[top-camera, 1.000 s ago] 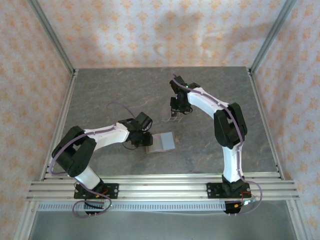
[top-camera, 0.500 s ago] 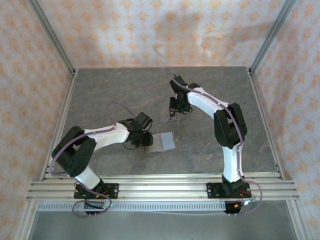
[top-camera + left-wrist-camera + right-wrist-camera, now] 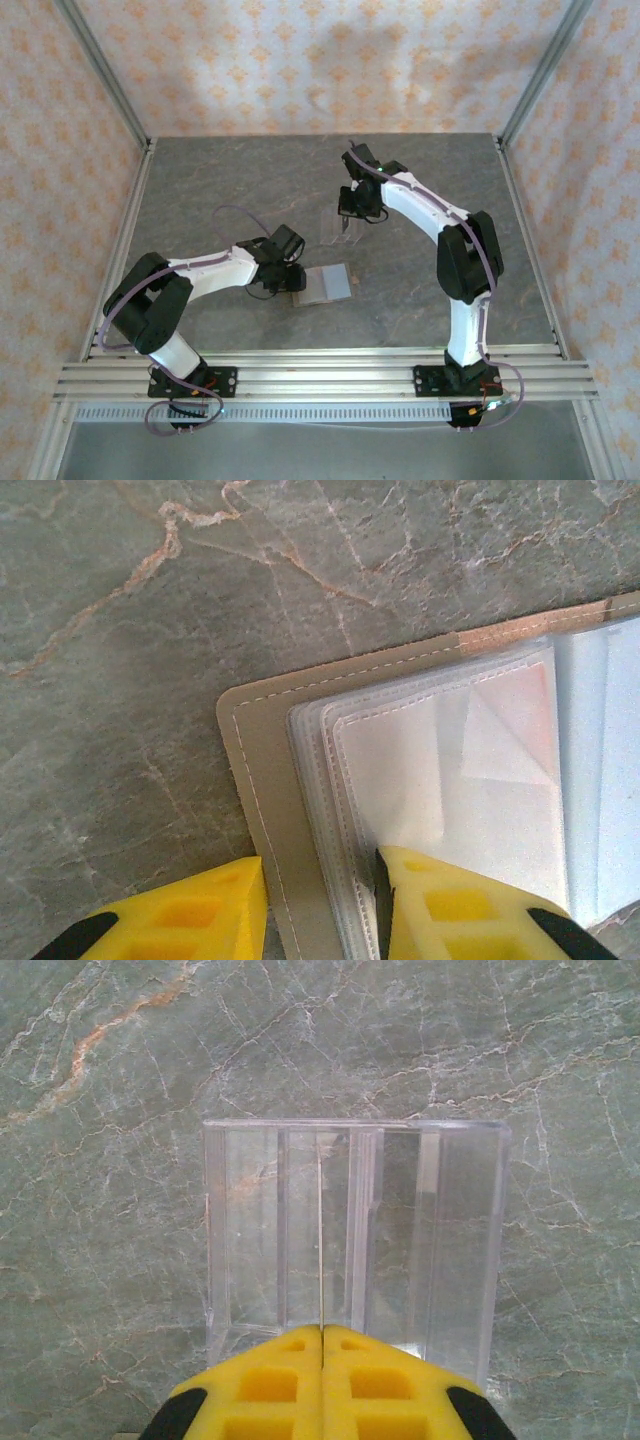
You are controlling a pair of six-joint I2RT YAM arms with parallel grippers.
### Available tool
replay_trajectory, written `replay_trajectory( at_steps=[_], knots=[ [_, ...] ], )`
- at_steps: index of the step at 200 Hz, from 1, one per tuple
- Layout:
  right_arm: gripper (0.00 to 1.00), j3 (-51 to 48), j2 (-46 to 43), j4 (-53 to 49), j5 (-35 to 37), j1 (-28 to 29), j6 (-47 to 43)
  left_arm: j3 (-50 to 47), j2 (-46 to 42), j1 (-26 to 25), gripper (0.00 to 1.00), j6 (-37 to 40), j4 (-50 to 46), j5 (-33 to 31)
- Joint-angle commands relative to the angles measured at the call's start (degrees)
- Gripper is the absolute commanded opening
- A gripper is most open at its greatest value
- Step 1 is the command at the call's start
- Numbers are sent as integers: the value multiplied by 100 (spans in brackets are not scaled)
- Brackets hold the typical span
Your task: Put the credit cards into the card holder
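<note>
From above, the card holder lies open on the worktop, middle and rather near. The left claw is down on its left edge, I'd say to pin it flat, while the right claw hangs farther back over the clear rack. The left wrist shows that claw spread, straddling the brown cover's corner, one finger on the clear sleeves. The right wrist shows its claw pressed together above the rack; whether the thin line at its seam is a credit card's edge, I cannot tell.

Clear rack and open card holder mid-table; bare table elsewhere
</note>
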Motion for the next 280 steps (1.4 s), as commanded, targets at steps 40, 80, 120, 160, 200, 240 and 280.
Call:
replay_trajectory(
  at_steps=[40, 80, 120, 160, 200, 240, 280],
  knots=[
    [0, -378, -750, 168, -387, -17, -223, -277, 136, -22, 32, -51, -403, -232],
    [0, -1517, -1586, 971, -1118, 51, -118, -213, -204, -22, 32, 107, -669, -315],
    [0, -2669, -2318, 1945, -1489, 331, -17, -99, -502, -22, 33, 179, -980, -373],
    [0, -3696, -2548, 3175, -1875, 574, 286, 101, -669, -31, 45, 161, -1249, -465],
    [0, -4347, -2502, 4116, -2014, 736, 505, 423, -421, -143, 53, 147, -1474, -699],
    [0, -4659, -2441, 4598, -2144, 739, 577, 721, 32, -276, 52, 103, -1510, -885],
    [0, -4789, -2240, 4958, -2333, 739, 634, 591, 260, -299, 46, -20, -1509, -1134]
  ],
)
